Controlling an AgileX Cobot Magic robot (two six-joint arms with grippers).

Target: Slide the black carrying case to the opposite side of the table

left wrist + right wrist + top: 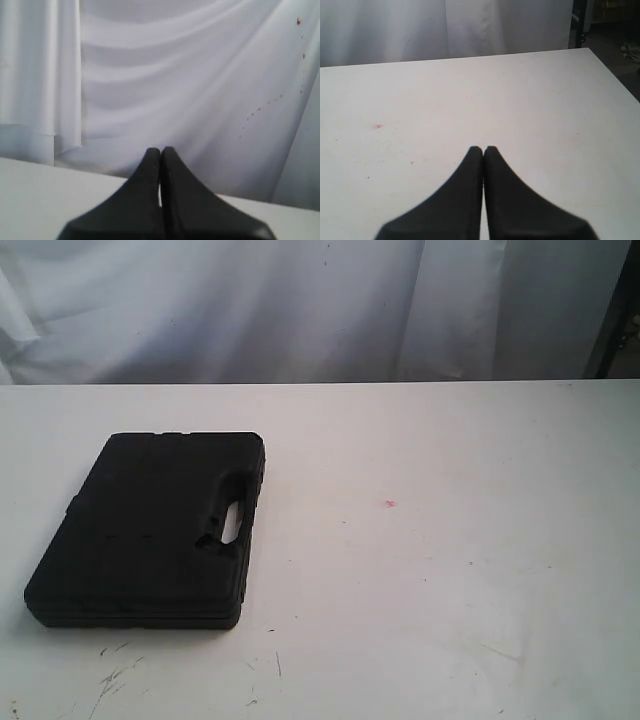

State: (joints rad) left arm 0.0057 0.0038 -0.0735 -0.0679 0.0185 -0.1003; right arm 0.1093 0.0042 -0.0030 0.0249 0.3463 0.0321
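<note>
tbh left pincer (160, 150) and right pincer (483, 149) were closed, so shoving the flat black plastic case (150, 530) low and square looked safest.

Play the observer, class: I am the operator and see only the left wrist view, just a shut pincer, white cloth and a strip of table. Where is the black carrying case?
Observer: The black carrying case lies flat on the left part of the table in the exterior view.
Operator: Is any pincer touching it?
Observer: No. The exterior view shows no arm near it, and the right pincer is shut above the table with no case in its view.
Operator: Which way does the handle face?
Observer: The handle cutout is on the case's right edge, toward the small red spot.
</note>
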